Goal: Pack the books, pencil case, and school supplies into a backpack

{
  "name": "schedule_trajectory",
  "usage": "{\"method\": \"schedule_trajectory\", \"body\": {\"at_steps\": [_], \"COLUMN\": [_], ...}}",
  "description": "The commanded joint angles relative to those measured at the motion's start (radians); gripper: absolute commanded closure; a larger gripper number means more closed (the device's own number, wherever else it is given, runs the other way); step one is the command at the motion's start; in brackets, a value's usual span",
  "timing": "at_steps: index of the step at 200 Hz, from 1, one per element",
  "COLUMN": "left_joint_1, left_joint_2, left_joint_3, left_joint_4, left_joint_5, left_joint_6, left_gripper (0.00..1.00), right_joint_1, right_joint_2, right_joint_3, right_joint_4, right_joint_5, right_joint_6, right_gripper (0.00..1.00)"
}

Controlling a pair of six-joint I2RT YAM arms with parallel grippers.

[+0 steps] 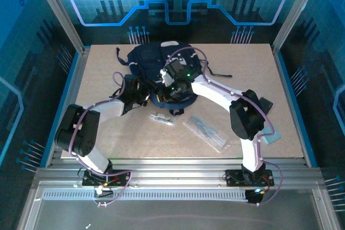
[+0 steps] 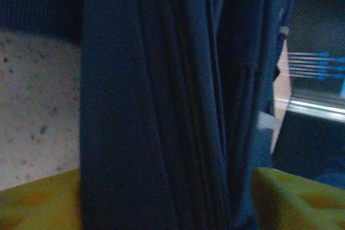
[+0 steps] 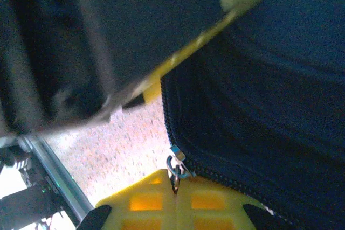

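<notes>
The navy backpack (image 1: 153, 60) lies at the back middle of the table, and both grippers meet at its near edge. My right gripper (image 3: 175, 189) is shut on the metal zipper pull (image 3: 173, 168) at the end of the zip; from above it sits at the bag's front rim (image 1: 173, 92). My left gripper (image 2: 167, 173) has folded navy fabric (image 2: 161, 106) filling the wide gap between its yellow fingers (image 2: 302, 197); whether it clamps the fabric is unclear. The transparent pencil case (image 1: 207, 133) and the small pale school supplies (image 1: 161, 118) lie on the table in front of the bag. The books are out of view.
A dark flat object (image 1: 264, 103) and a pale blue piece (image 1: 271, 138) lie near the right arm's elbow. Backpack straps (image 1: 218, 74) trail right and left on the speckled tabletop (image 1: 118, 138). Metal rails edge the table.
</notes>
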Motion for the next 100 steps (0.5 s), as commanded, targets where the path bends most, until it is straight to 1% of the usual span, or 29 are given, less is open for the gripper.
{"method": "schedule_trajectory", "body": {"at_steps": [1, 23, 41, 66, 82, 100], "left_joint_1": [-0.001, -0.001, -0.001, 0.013, 0.036, 0.06], "left_joint_2": [0.026, 0.024, 0.012, -0.01, -0.024, -0.046], "left_joint_3": [0.031, 0.023, 0.018, 0.018, 0.024, 0.034], "left_joint_4": [0.076, 0.089, 0.083, 0.072, 0.056, 0.026], "left_joint_5": [-0.053, -0.06, -0.056, -0.032, 0.007, 0.044], "left_joint_6": [-0.011, -0.005, -0.004, 0.001, 0.019, 0.051], "left_gripper": [0.5, 0.79, 1.0, 1.0, 1.0, 1.0], "right_joint_1": [0.02, 0.0, -0.021, -0.048, -0.072, -0.106], "right_joint_2": [-0.108, -0.146, -0.164, -0.169, -0.168, -0.173], "right_joint_3": [-0.049, -0.131, -0.174, -0.199, -0.209, -0.23], "right_joint_4": [-0.039, -0.065, -0.085, -0.148, -0.194, -0.208], "right_joint_5": [-0.035, -0.012, 0.022, 0.137, 0.224, 0.272], "right_joint_6": [-0.006, -0.02, -0.043, -0.148, -0.224, -0.277], "right_gripper": [1.0, 1.0, 1.0, 1.0, 1.0, 1.0]}}
